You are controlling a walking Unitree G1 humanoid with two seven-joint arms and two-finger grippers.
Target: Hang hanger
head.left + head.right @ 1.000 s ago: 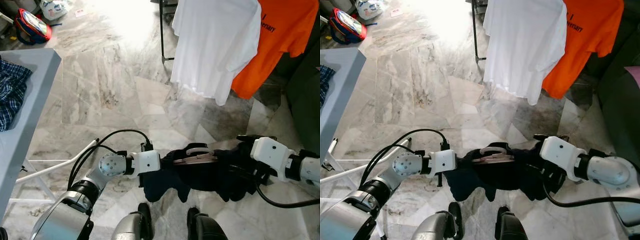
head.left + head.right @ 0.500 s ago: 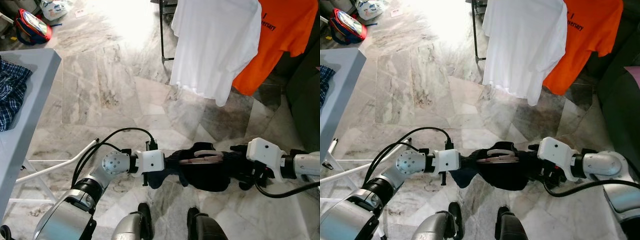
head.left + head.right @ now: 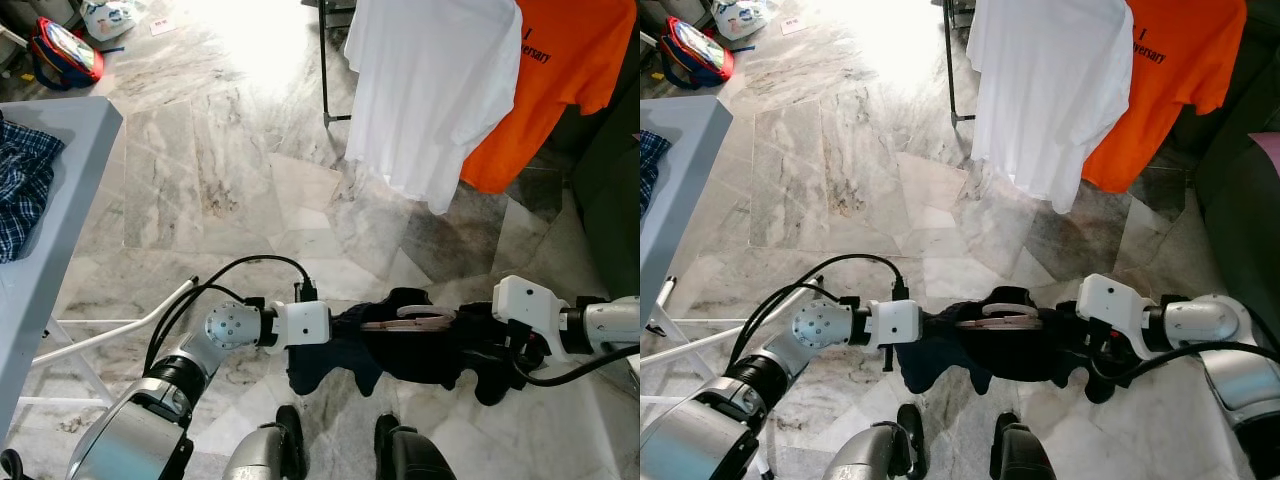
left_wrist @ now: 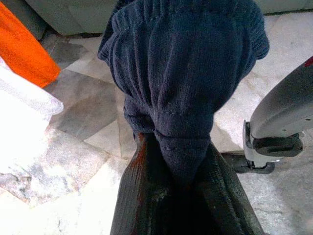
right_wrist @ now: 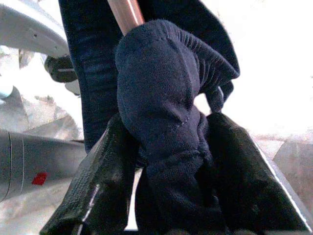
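Marble floor (image 3: pixel 230 190) all around. At 9 o'clock a grey table (image 3: pixel 60 230) with a blue plaid shirt (image 3: pixel 20 185) lying on its top; white folding legs (image 3: pixel 110 335) show under its edge. Red-and-blue bag (image 3: pixel 62 50) on the floor at 11 o'clock. At 12–1 o'clock a black rack post (image 3: pixel 325 70) with a white T-shirt (image 3: pixel 430 90) hanging beside an orange T-shirt (image 3: pixel 555 80); the white one overlaps the orange one's left edge. Dark sofa edge (image 3: pixel 610 200) at 3 o'clock.

Low centre, 6 o'clock: dark navy sweater (image 3: pixel 400 345) stretched between both arms, above the robot's feet. Hanger (image 3: pixel 405 322) lies across the top of the sweater, wood-coloured bar with a pale hook, midway between the grippers and well short of the rack.

Left gripper (image 4: pixel 183 181) at the sweater's left end, fingers (image 4: pixel 139 196) clamped on a bunched knit fold. Right gripper (image 5: pixel 171 181) at the right end, fingers (image 5: pixel 105 171) pinched on a thick wad of the same knit; the hanger's copper-toned bar runs just behind it.
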